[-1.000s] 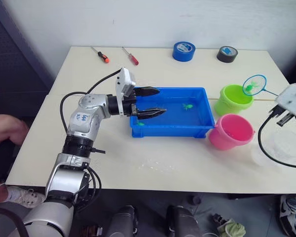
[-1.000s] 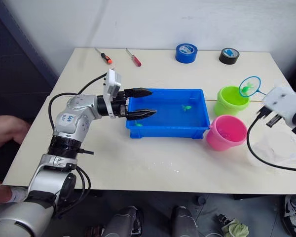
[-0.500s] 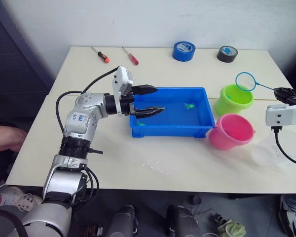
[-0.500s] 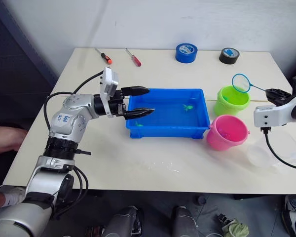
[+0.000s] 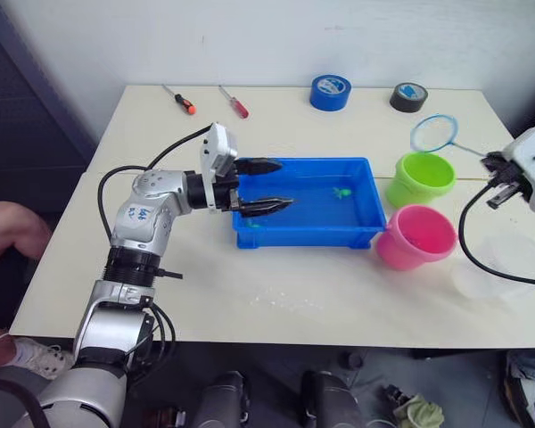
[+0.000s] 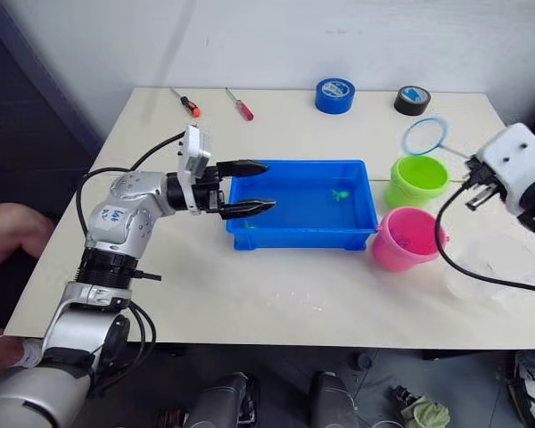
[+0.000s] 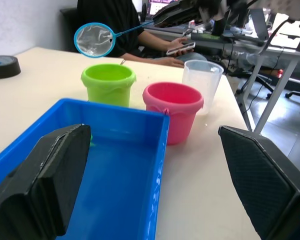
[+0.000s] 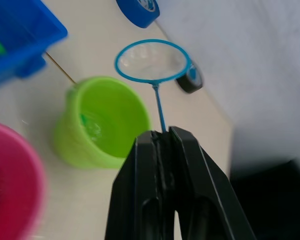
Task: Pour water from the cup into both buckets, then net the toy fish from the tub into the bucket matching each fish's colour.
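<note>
My right gripper (image 8: pixel 162 137) pinches the net (image 8: pixel 152 62) above the green bucket (image 8: pixel 104 122); left gripper (image 5: pixel 269 185) spread wide, empty, over the tub (image 5: pixel 357 234).

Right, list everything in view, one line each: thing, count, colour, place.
tub: 1, bright blue, table centre.
toy fish: 4 visible, 2 green in the tub, 1 green in the lime green bucket, 1 purplish in the pink bucket.
buckets: 2, lime green and pink, right of the tub.
cup: 1, clear, right of the pink bucket.
net: 1, blue hoop, above the table behind the green bucket.
screwdrivers: 2, orange and red handles, far left.
tape rolls: 2, blue and black, far edge.
table: 1, cream.
left gripper: open, over the tub's left end.
right gripper: shut on the net's handle.
</note>
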`<act>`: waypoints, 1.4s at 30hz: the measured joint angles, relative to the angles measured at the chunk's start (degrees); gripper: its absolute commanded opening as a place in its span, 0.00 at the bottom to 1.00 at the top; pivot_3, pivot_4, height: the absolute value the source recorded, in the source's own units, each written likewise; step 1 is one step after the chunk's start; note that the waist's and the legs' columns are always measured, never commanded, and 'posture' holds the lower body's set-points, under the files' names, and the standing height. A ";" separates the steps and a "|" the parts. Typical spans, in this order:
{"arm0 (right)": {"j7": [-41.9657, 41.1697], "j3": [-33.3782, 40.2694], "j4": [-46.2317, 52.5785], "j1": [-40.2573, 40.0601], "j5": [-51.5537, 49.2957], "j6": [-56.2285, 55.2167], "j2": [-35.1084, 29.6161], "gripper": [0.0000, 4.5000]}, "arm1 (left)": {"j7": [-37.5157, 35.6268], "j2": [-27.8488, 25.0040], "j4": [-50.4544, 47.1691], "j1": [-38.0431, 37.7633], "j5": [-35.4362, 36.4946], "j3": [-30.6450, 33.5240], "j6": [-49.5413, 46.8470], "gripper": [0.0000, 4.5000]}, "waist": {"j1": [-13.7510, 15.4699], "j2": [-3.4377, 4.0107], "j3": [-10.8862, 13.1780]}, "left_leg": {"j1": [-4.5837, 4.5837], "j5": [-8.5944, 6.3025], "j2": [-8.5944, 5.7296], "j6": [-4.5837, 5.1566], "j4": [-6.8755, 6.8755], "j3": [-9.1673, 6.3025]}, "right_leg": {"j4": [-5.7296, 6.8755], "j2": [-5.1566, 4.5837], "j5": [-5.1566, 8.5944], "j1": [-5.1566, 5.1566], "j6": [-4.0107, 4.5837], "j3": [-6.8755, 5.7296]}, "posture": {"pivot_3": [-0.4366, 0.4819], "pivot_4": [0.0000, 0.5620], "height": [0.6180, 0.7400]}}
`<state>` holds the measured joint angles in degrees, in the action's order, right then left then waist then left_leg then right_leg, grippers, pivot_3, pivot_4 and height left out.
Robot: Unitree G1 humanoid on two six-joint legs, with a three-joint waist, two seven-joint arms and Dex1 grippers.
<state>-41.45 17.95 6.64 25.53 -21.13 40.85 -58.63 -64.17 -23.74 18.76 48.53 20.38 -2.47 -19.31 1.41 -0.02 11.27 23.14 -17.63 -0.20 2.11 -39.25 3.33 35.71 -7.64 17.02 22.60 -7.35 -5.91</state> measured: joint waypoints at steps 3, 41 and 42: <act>1.99 4.57 7.79 3.18 -12.37 20.77 4.04 0.00 | -0.39 -0.18 -0.54 -1.59 -0.07 -0.38 -0.51 0.99 | 0.00 -0.01 0.00 | 0.02 -0.01 -0.02 0.01 -0.03 -0.04 | -0.06 -0.05 0.00 -0.03 0.01 0.00 | 0.48 0.27 1.00; 14.51 -9.30 -1.38 6.66 -5.25 16.61 18.77 0.00 | 4.82 -0.56 -7.25 -5.04 -0.27 -0.67 -1.82 0.99 | 0.04 -0.01 0.00 | 0.06 -0.02 -0.11 0.03 0.06 0.01 | -0.04 -0.02 -0.01 0.05 0.00 0.01 | 0.48 0.27 1.00; 14.07 -9.39 -0.41 6.08 -5.14 16.22 18.44 0.00 | 4.83 -0.59 -7.21 -5.03 -0.27 -0.65 -1.82 0.99 | 0.02 -0.01 0.00 | 0.05 -0.02 -0.11 0.03 0.06 0.02 | -0.04 -0.02 -0.01 0.05 0.00 0.01 | 0.48 0.27 1.00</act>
<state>-27.39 8.57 6.23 31.61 -26.27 57.06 -40.19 -59.34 -24.33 11.54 43.50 20.11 -3.12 -21.12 1.42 -0.03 11.27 23.20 -17.65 -0.30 2.14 -39.19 3.35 35.67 -7.66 17.01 22.65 -7.34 -5.91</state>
